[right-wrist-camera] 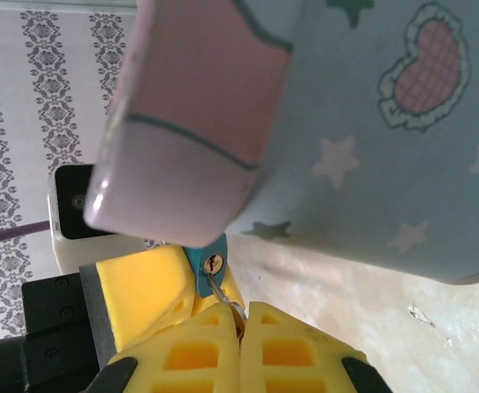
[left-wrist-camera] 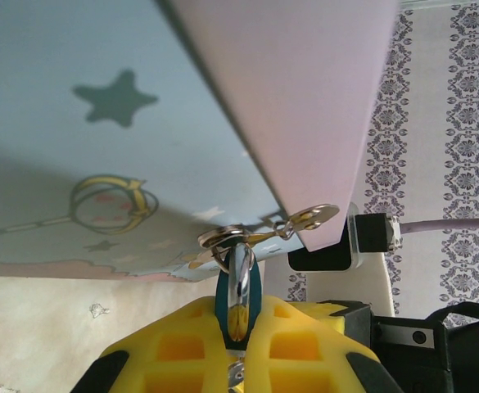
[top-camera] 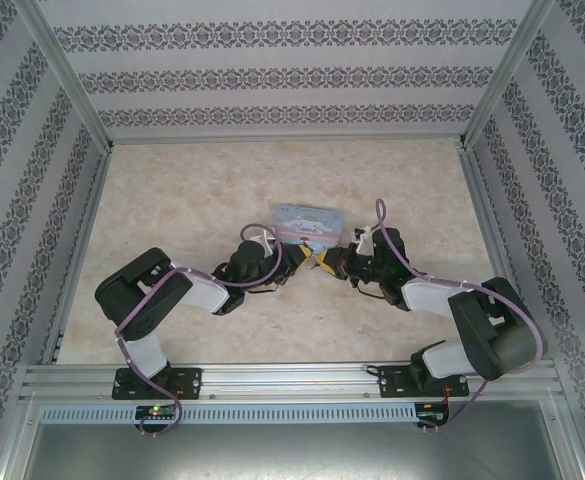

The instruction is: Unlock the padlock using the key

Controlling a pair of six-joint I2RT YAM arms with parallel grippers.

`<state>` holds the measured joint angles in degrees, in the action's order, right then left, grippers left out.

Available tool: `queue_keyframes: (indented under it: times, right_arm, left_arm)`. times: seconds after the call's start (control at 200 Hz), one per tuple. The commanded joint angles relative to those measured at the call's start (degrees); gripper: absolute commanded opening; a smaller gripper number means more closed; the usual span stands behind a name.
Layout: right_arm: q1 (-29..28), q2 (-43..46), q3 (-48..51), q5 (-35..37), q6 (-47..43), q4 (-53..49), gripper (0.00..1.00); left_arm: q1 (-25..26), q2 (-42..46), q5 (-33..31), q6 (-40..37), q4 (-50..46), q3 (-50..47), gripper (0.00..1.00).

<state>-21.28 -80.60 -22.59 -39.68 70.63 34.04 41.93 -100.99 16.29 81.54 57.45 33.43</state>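
From above, we see both arms meeting near the middle of the counter [top-camera: 192,190], just off the near edge of the tin [top-camera: 307,220]. The left gripper [top-camera: 297,262] and right gripper [top-camera: 326,264] are tip to tip there. The padlock between them is too small to make out.

The left wrist view shows the left gripper [left-wrist-camera: 239,332] pinching the padlock [left-wrist-camera: 239,291], which has a teal-blue body and a shiny curved metal part. A ring [left-wrist-camera: 221,237] sits at its top, under the tin [left-wrist-camera: 100,123]. The lock's lower half is buried between the pads.

In the right wrist view, only a blue corner of the padlock [right-wrist-camera: 206,255] with its round keyhole peeks out below the tin [right-wrist-camera: 370,147]. The right gripper [right-wrist-camera: 241,323] is pressed together on the thin key [right-wrist-camera: 223,293], which runs up to the keyhole. How deep the key sits we cannot tell.
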Motion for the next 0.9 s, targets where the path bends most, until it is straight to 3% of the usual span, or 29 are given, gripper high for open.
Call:
queue_keyframes:
  times: [0.0,0.894]
  right_arm:
    - [-0.3,-0.7,-1.4,0.8,0.5,1.5,0.00]
    - [-0.5,-2.2,-3.1,0.7,1.0,2.3,0.00]
  left_arm:
    - [-0.4,1.0,0.4,0.3,4.2,-0.3,0.00]
    - [-0.2,0.8,1.2,-0.2,3.3,0.3,0.00]
